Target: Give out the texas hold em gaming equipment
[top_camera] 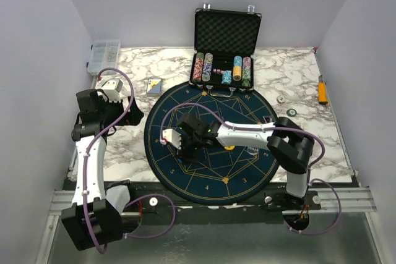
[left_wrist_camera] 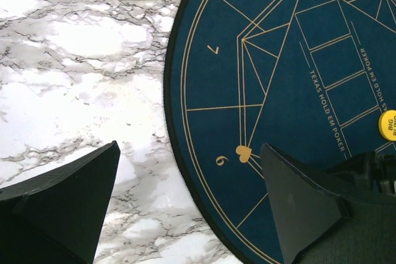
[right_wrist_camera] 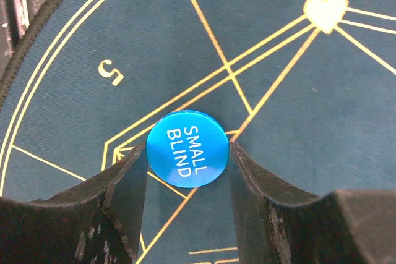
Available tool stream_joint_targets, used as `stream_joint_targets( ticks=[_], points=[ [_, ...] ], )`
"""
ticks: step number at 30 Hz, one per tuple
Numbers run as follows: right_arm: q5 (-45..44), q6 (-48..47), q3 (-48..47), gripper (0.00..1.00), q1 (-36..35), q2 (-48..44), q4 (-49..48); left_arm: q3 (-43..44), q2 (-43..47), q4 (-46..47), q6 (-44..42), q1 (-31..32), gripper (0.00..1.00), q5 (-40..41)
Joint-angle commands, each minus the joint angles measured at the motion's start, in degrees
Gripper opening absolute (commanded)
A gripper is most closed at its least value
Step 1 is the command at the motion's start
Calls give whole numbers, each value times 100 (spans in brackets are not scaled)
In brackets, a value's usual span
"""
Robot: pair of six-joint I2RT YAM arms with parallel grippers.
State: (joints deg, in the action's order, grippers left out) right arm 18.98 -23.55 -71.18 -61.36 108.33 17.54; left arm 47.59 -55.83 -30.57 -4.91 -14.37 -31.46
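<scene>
A blue disc (right_wrist_camera: pixel 187 148) printed "SMALL BLIND" sits between the fingers of my right gripper (right_wrist_camera: pixel 187 151), just above the dark-blue mat (right_wrist_camera: pixel 297 78) near its number 5. Both fingers touch the disc's rim. In the top view the right gripper (top_camera: pixel 175 137) is over the left half of the mat (top_camera: pixel 204 183). A yellow "BIG BLIND" disc (left_wrist_camera: pixel 388 125) lies on the mat (left_wrist_camera: pixel 291 91). My left gripper (left_wrist_camera: pixel 190 146) is open and holds nothing, straddling the mat's left edge by number 6. A blue-backed card pack (top_camera: pixel 154 86) lies on the marble beyond the mat.
An open black case (top_camera: pixel 227 32) with rows of chips (top_camera: pixel 223 69) stands at the mat's far edge. Two small discs (top_camera: pixel 281 99) (top_camera: pixel 291 112) lie on the marble to the right. A clear compartment box (top_camera: pixel 104 55) is at the far left, an orange tool (top_camera: pixel 322 89) at the far right.
</scene>
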Motion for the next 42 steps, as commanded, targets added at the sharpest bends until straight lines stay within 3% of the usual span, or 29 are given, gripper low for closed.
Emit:
stream_joint_targets(
  ticks=[1,14,16,19,24,36,42],
  points=[
    [231,67,-130,41,-242,234,-72,180,-48,6,60,-72,98,-107],
    [-42,97,-161,45,-369,517,-163,159,-94,11,16,-111,98,-264],
    [-65,96,-147,53,-368,518,-151,154,-90,10,7,-109,98,-264],
    [-86,129,-78,77,-369,430,-154,145,-85,9,-1,-110,98,-281],
    [-164,204,-33,87,-304,-58,-9,141,-59,6,-19,-119,98,-325],
    [-131,491,1146,98,1716,-1916,982,119,-127,-45,-116,-123,98,-467],
    [-657,599,1697,100,2061,-2138,985,127,-160,-51,-125,-119,98,-506]
  ],
)
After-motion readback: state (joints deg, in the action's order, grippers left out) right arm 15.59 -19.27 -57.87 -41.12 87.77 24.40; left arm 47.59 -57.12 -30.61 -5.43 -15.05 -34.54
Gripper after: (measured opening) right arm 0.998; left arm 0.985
